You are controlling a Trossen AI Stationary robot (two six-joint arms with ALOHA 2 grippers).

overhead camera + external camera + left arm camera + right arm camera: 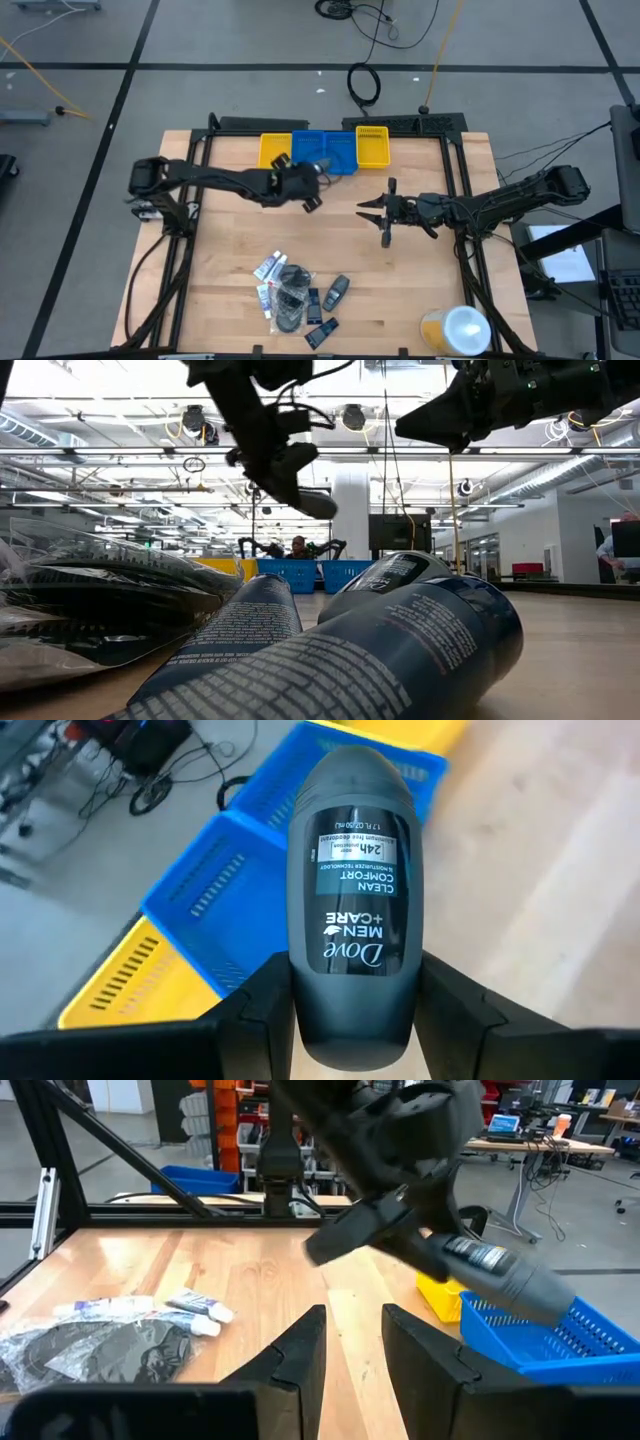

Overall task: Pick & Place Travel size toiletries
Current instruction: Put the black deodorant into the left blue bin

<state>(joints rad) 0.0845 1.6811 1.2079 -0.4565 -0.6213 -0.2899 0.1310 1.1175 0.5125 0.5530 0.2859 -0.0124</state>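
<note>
Fingers [455,1005] of the left gripper [300,185] are closed on a dark grey mini bottle [350,895], its rounded end pointing out ahead of them as the arm hangs by the row of bins at the far edge of the table [230,270]. The bottle sits just short of the blue bins [325,150], with yellow bins [373,146] at either end of the row. The grip takes only the bottle's lower part, on a smooth curved surface, so it could twist or slide out before it is over a bin and drop onto the wood instead. Let go too soon, it may strike a bin's rim and roll away; with the bins side by side, a small error in aim could also send it into the wrong one. The right gripper [372,212] waits near the table's middle, jaws a narrow gap apart and holding nothing, close enough to the left arm that a careless swing by either could bring them together. The remaining toiletries, among them white-and-blue tubes [268,267] and a clear bag of black pieces [290,300], lie in a tight heap near the front edge, where one item may be hard to lift without dragging its neighbours. A yellow container [455,330] with a white lid stands at the front right corner.
</note>
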